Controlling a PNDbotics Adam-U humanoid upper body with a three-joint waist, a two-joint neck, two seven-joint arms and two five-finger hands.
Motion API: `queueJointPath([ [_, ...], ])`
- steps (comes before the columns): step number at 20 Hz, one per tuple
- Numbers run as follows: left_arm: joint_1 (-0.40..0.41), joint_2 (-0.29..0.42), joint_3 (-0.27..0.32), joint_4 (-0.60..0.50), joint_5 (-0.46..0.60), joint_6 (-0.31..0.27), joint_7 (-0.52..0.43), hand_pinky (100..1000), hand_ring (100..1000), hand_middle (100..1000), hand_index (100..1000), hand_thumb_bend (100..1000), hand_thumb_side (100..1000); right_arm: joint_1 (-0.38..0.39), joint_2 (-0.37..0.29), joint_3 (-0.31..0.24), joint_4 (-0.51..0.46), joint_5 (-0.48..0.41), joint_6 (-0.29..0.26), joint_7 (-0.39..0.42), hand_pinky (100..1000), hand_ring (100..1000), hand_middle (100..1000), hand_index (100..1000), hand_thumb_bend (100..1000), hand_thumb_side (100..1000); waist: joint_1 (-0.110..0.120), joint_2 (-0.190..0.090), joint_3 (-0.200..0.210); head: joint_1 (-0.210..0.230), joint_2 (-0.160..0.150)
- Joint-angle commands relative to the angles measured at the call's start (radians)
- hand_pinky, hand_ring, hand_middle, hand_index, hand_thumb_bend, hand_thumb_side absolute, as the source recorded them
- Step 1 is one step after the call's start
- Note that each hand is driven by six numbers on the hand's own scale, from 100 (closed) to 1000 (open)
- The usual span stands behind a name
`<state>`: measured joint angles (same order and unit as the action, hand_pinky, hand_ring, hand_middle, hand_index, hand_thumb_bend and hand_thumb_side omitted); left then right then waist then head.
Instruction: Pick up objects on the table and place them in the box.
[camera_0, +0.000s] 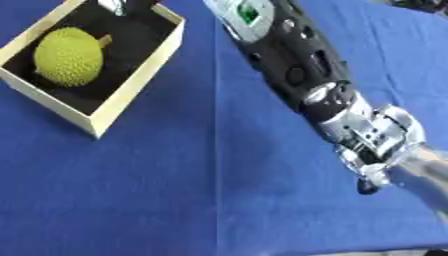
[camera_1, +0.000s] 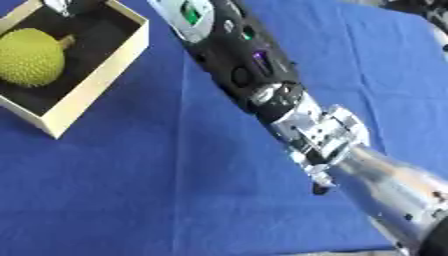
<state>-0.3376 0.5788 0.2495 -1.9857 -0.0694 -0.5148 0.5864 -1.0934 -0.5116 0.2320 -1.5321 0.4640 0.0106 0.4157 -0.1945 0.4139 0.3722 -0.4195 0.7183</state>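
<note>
**Fig.** Right arm across the table; head-cam stereo pair, near to far.

(a) Nearest: silver elbow joint of the right arm, entering from the lower-right corner. It hangs above the blue cloth-covered table and, by judgement, touches nothing.

(b) Black forearm w/ small green panel runs diagonally up and left, leaving the view at the top edge. The arm's long axis points toward the far end of the box.

(c) Open pale-wood box w/ dark floor, to the left of the forearm and just below the hand. Its long axis runs near-left to far-right, approx. crosswise to the arm.

(d) Yellow-green spiky round fruit w/ short brown stem lies inside the box, on its floor, toward the left wall. The stem end points up-right, i.e. toward the hand. The fruit sits below and left of the hand, apart from it.

(e) Farthest: right hand, seen only as a silver-black scrap at the top edge, over the box's far end. Whether it is spread or closed cannot be told, but it is clear of the box; nothing shows in it. Left hand: not shown.

Judgement: the fruit is already boxed, and the right arm is the nearer one for any follow-up.
</note>
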Motion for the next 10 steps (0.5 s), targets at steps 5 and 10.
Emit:
queueJointPath([
  [5,0.024,0.03,0.025,-0.014,-0.022,0.002,0.025,741,524,593,580,307,214,0.22,-0.306,-0.143,-0.415,-0.331,0.152,-0.305,776,754,700,845,100,301,0.032,-0.037,-0.032,0.062,0.0],
  [10,0.032,0.026,0.027,-0.014,-0.028,0.003,0.031,741,524,592,579,305,216,0.422,-0.415,-0.235,-0.466,-0.547,0.033,-0.521,783,754,679,798,100,944,0.046,-0.036,-0.055,0.092,-0.018],
])
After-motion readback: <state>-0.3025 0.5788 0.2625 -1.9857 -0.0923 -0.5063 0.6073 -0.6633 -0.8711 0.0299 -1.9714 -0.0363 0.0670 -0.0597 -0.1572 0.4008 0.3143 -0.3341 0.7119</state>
